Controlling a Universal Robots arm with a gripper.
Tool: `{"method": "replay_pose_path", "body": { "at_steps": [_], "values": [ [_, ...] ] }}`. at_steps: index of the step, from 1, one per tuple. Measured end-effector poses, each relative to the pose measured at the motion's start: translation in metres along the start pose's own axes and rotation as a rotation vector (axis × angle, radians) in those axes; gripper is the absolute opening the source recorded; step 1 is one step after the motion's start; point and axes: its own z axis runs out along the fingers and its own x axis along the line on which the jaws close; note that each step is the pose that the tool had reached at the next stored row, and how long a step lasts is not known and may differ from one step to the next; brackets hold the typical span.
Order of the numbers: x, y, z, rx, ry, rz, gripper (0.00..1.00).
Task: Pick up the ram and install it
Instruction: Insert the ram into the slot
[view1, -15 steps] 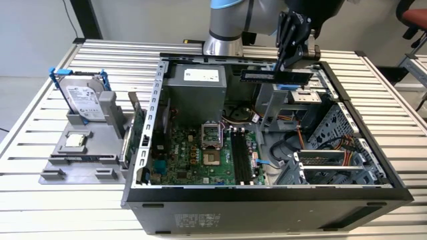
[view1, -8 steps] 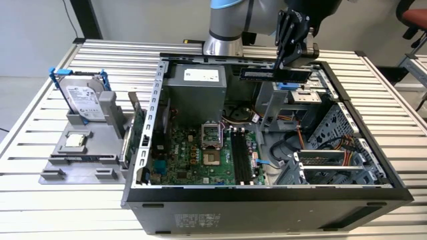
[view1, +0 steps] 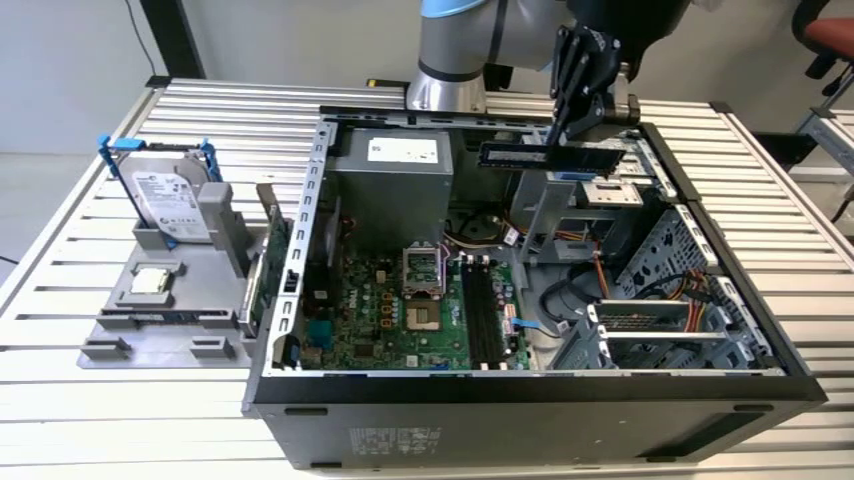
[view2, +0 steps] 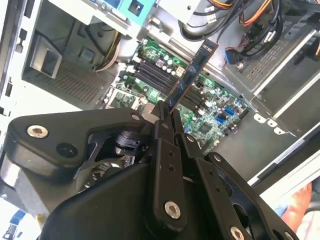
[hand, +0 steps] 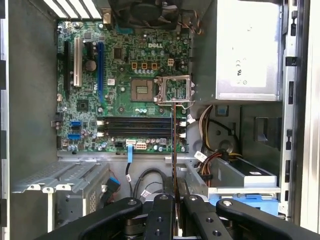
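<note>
My gripper (view1: 577, 138) is shut on the ram (view1: 541, 155), a long narrow dark stick held level above the back of the open computer case (view1: 534, 385). In the second wrist view the ram (view2: 192, 75) sticks out from between the fingers (view2: 172, 125) over the motherboard. In the first wrist view the ram (hand: 173, 150) appears edge-on, crossing the black memory slots (hand: 137, 127) well above them. The memory slots (view1: 483, 320) lie empty on the green motherboard (view1: 380, 310), right of the processor socket (view1: 424, 270) in the exterior view.
A silver hard drive in a blue frame (view1: 174, 205) stands on a grey fixture (view1: 160, 310) at the exterior view's left. A green expansion card (view1: 274, 255) stands beside the case wall. Inside the case are the power supply (view1: 394, 180), cables (view1: 587, 290) and a drive cage (view1: 654, 330).
</note>
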Motion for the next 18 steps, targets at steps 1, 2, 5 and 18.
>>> {"method": "replay_pose_path", "body": {
  "at_steps": [1, 2, 5, 18],
  "values": [
    [0.0018, 0.0007, 0.0, 0.0, 0.0, 0.0, 0.0],
    [0.0036, 0.0012, -0.0001, -0.0001, 0.0001, 0.0, 0.0],
    [0.0082, 0.0024, -0.0001, 0.0, 0.0001, 0.0, 0.0],
    [0.0098, 0.0026, -0.0001, -0.0003, 0.0, 0.0, 0.0]
  ]
}}
